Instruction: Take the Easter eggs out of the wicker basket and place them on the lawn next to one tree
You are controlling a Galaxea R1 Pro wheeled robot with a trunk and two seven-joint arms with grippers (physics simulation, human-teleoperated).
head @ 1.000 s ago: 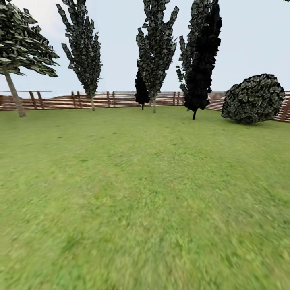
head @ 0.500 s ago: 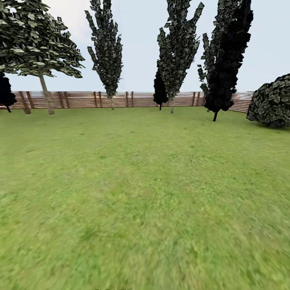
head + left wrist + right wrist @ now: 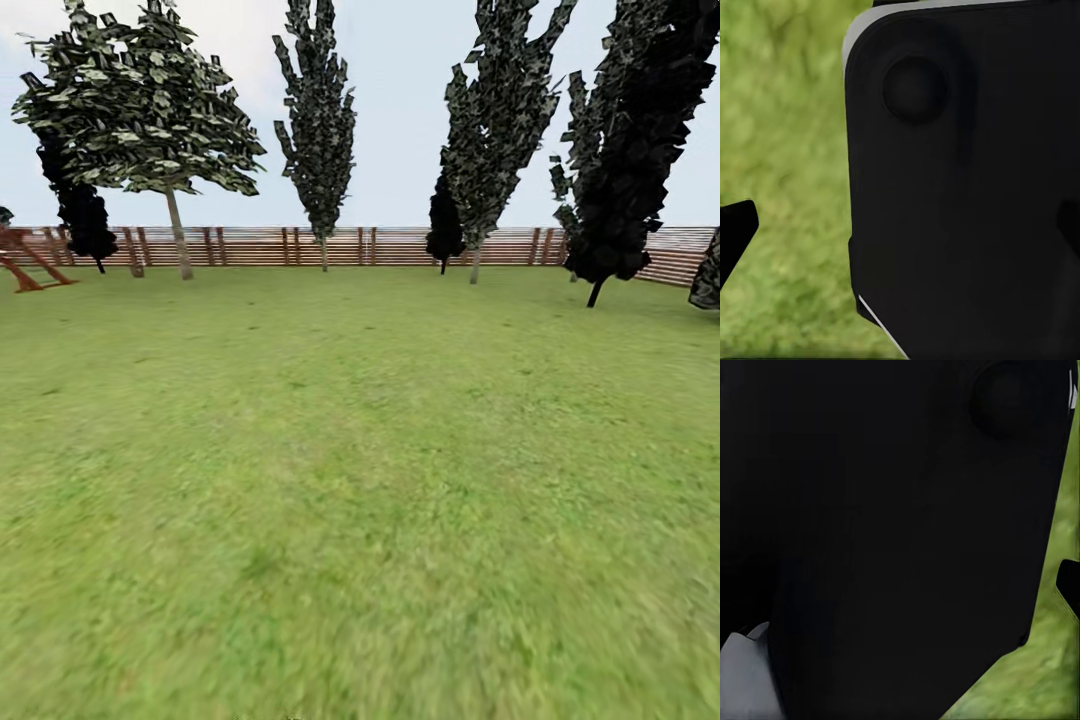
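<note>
**Open lawn ahead, wrist cameras blocked by dark robot body**

Nearest the cameras, a large black panel (image 3: 960,187) with a round boss and a pale edge is seen in the left wrist view, covering most of the picture. Blurred green grass (image 3: 787,150) is seen beside it, and a black fingertip (image 3: 735,229) of the left gripper juts in from the picture's edge. A similar black panel (image 3: 885,525) is seen in the right wrist view, with a grey rounded part (image 3: 746,675) at one corner, a strip of grass (image 3: 1050,660) along one side and a small black tip (image 3: 1070,581) at the edge. Whether either gripper is parted or closed cannot be told from these views, and nothing is seen held.

The wider scene is given by the head view. The lawn (image 3: 360,500) is seen as a flat green spread from the foreground to the far fence. At its far left a reddish wooden frame (image 3: 30,268) stands. A thin-trunked leafy tree (image 3: 150,110) is seen at the far left, with tall narrow dark trees (image 3: 318,120) and (image 3: 500,110) further right and a very dark one (image 3: 640,140) at the right. Behind them a brown slatted fence (image 3: 400,246) runs across the garden, under a pale sky (image 3: 400,150). The eggs and the basket cannot be placed from these pictures.
</note>
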